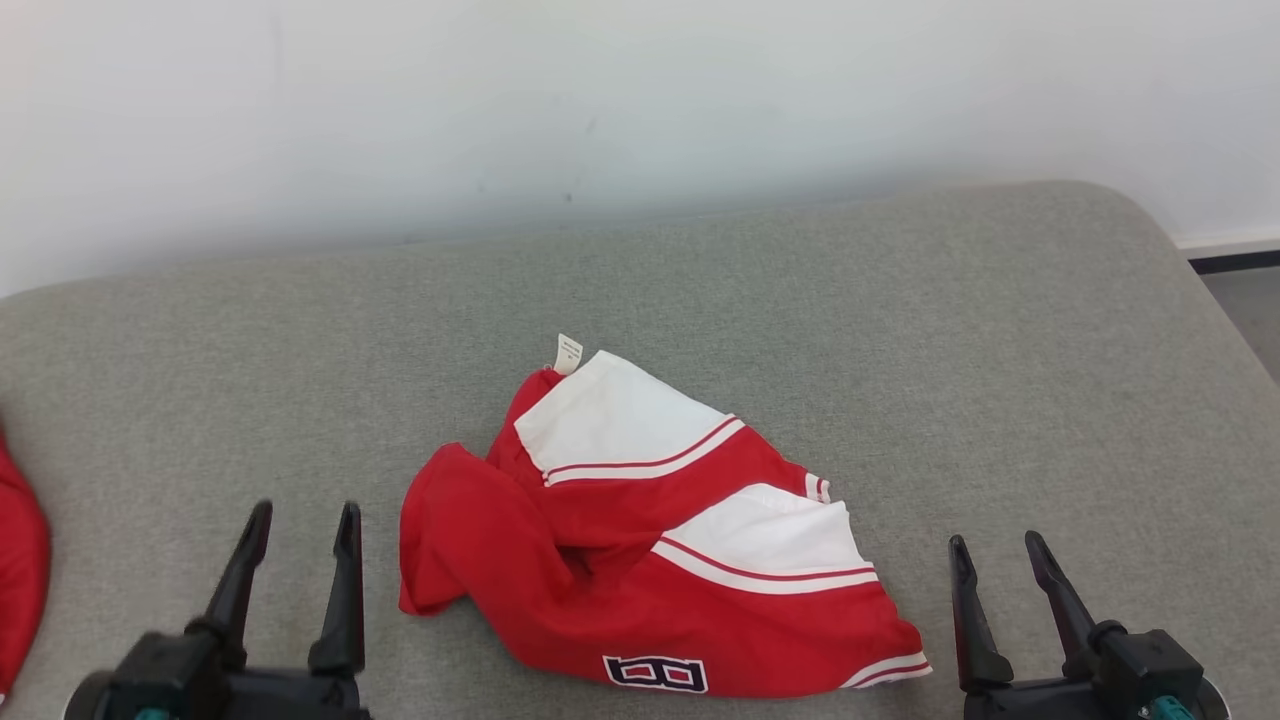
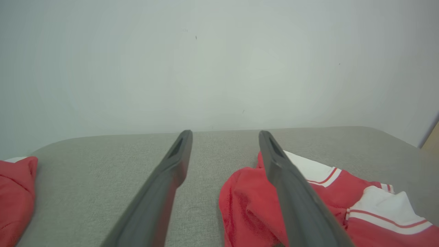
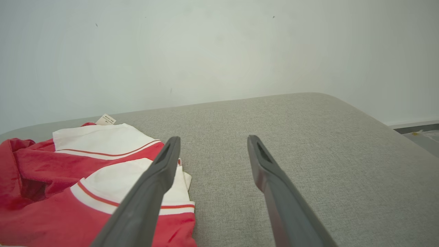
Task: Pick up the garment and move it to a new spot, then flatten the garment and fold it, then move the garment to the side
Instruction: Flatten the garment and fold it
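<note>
Head view: at the near edge, the robot's left gripper (image 1: 306, 508) and right gripper (image 1: 995, 540) hold their long dark fingers spread apart and empty, one on each side of a crumpled red-and-white jersey garment (image 1: 640, 560) (navy-edged emblem at its near hem). The garment lies front and centre on a grey fabric-covered cushion (image 1: 900, 350). A second red cloth (image 1: 20, 560) lies at the cushion's left edge, with a plain white wall (image 1: 600, 100) beyond.
</note>
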Controlling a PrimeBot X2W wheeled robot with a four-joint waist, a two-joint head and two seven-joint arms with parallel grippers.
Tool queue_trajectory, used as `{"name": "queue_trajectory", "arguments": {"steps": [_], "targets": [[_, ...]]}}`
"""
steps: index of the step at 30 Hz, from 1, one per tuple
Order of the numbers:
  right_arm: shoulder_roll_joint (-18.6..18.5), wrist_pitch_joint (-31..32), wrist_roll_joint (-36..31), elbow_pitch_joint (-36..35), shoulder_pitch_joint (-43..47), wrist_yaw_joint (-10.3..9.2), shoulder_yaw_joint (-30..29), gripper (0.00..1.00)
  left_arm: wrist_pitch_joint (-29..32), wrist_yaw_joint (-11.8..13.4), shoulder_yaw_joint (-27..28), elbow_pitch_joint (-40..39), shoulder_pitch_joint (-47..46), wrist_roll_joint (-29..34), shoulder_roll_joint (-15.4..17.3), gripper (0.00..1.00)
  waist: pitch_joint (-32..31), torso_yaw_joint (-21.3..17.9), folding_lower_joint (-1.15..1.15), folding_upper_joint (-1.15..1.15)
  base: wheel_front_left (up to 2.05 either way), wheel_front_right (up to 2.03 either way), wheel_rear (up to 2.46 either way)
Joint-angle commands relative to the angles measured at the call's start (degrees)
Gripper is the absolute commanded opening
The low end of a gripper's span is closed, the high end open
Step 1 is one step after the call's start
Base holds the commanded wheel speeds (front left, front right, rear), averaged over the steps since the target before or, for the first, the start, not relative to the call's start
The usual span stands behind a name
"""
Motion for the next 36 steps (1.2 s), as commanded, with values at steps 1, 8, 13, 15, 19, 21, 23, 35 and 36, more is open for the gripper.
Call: {"name": "queue_trajectory", "arguments": {"steps": [1, 8, 13, 15, 19, 21, 23, 35, 36], "targets": [[0.0, 0.0, -0.2, 0.2, 0.6, -0.12, 0.0, 1.00, -0.1, -0.6, 1.5, 0.2, 2.2, 1.5, -0.9, 1.00, -0.6, 0.7, 0.01, 0.00, 0.00, 0.00, 0.00], [0.0, 0.0, -0.5, 0.7, 1.0, -0.12, -0.1, 1.00, -0.1, -3.0, 4.9, 0.7, 4.2, 3.6, -3.6, 1.00, -0.9, 1.5, 0.01, 0.00, 0.00, 0.00, 0.00], [0.0, 0.0, -0.4, 1.3, 0.7, -0.12, 0.2, 1.00, -0.1, -4.5, 7.6, 0.7, 3.5, 5.0, -5.4, 1.00, -0.7, 2.3, 0.01, 0.00, 0.00, 0.00, 0.00], [-0.8, 0.0, -0.7, 1.6, -0.9, -0.12, 1.2, 1.00, -0.1, -5.0, 8.2, 0.6, 2.8, 5.2, -6.0, 1.00, -0.3, 2.7, 0.01, 0.00, 0.00, 0.00, 0.00], [-3.6, 0.2, -0.4, 2.9, -5.4, -0.12, 3.5, 1.00, -0.1, -5.8, 8.7, 0.7, 1.3, 5.8, -6.9, 1.00, 0.9, 4.1, 0.01, 0.00, 0.00, 0.00, 0.00], [-5.1, 0.9, -0.2, 3.9, -8.6, -0.12, 4.6, 1.00, -0.1, -6.0, 8.7, 0.8, 0.4, 5.9, -7.4, 1.00, 1.7, 5.1, 0.01, 0.00, 0.00, 0.00, 0.00], [-6.6, 2.3, -0.4, 5.1, -12.2, -0.12, 6.1, 1.00, -0.1, -6.5, 8.8, 1.1, -0.4, 5.7, -7.7, 1.00, 2.8, 6.3, 0.01, 0.00, 0.00, 0.00, 0.00], [-12.0, 12.3, 2.8, 18.6, -31.3, -0.13, 14.2, 1.00, -0.1, -7.0, 8.2, 1.9, -4.1, 4.6, -9.3, 1.00, 9.6, 13.1, 0.01, 0.00, 0.00, 0.00, 0.00], [-12.2, 13.5, 3.3, 20.4, -32.2, -0.13, 15.1, 1.00, -0.1, -6.9, 8.3, 1.9, -4.5, 4.5, -9.4, 1.00, 10.1, 13.5, 0.01, 0.00, 0.00, 0.00, 0.00]]}}
